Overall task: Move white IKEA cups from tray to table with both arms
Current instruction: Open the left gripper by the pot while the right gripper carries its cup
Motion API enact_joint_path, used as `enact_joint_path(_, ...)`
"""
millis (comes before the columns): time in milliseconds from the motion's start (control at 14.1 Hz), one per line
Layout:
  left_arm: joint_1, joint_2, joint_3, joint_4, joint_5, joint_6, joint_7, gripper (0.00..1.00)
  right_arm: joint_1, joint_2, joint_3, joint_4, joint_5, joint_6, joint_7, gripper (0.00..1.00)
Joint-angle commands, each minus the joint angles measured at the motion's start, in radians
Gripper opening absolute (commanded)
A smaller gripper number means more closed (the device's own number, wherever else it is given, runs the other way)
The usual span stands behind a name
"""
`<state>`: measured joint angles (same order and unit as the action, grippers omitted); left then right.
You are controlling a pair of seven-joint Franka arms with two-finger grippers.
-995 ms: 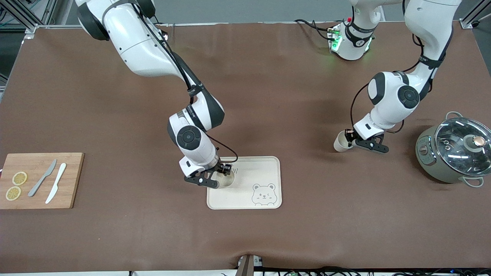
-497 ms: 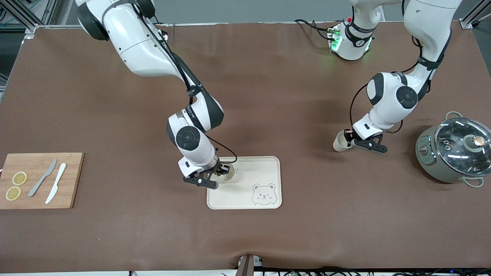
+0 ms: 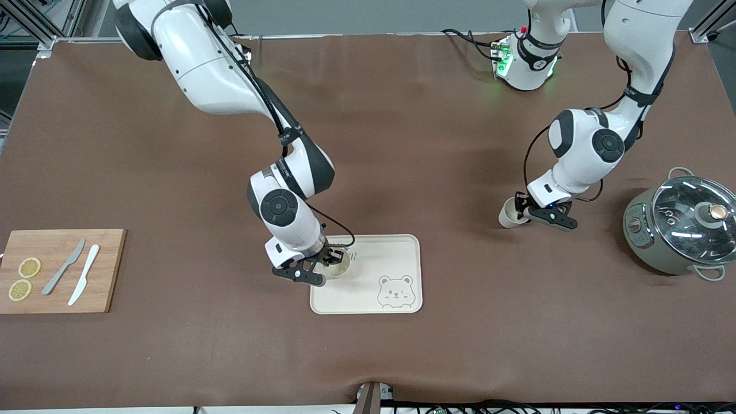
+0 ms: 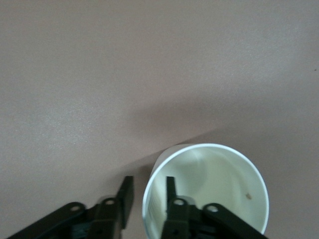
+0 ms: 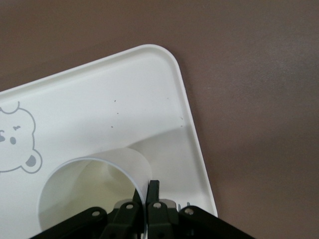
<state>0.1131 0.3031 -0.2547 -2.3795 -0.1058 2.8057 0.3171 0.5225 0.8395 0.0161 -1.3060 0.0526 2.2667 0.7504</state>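
Observation:
One white IKEA cup (image 3: 339,270) stands on the cream bear tray (image 3: 397,253), in the tray's corner toward the right arm's end. My right gripper (image 3: 330,265) is shut on its rim; in the right wrist view the fingers (image 5: 154,191) pinch the wall of that cup (image 5: 89,184). The other white cup (image 3: 508,215) is on the brown table toward the left arm's end. My left gripper (image 3: 522,211) is open astride its rim: in the left wrist view one finger (image 4: 170,186) is inside the cup (image 4: 214,184), the other stands clear outside the wall.
A pot with a glass lid (image 3: 681,224) sits near the left arm's end, close to the left gripper. A wooden cutting board (image 3: 57,287) with two knives and lemon slices lies at the right arm's end. Bare brown table separates tray and second cup.
The right gripper's jaws have closed onto the rim of the cup on the tray. The left gripper's jaws have parted from the wall of the other cup. Both hands shifted only slightly.

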Motion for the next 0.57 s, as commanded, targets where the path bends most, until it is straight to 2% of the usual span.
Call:
enact_joint_path(0,0.016,-0.097,0.0,-0.021,-0.008,-0.087,0.02,1.0,-0.025,-0.051,0.013,0.049,0.001,-0.154,0.0,0.0)
enact_joint_path(142,0.025,-0.159,0.002,0.023,-0.008,-0.265,0.017,1.0,-0.055,-0.129,0.015,0.053,0.006,-0.246,-0.05,0.0)
enact_joint_path(355,0.027,-0.174,0.005,0.112,-0.008,-0.385,-0.021,1.0,-0.134,-0.242,0.01,0.034,0.048,-0.407,-0.244,0.0)
enact_joint_path(497,0.027,-0.167,0.005,0.215,-0.008,-0.474,-0.081,1.0,-0.186,-0.308,0.007,-0.005,0.052,-0.45,-0.334,0.0)
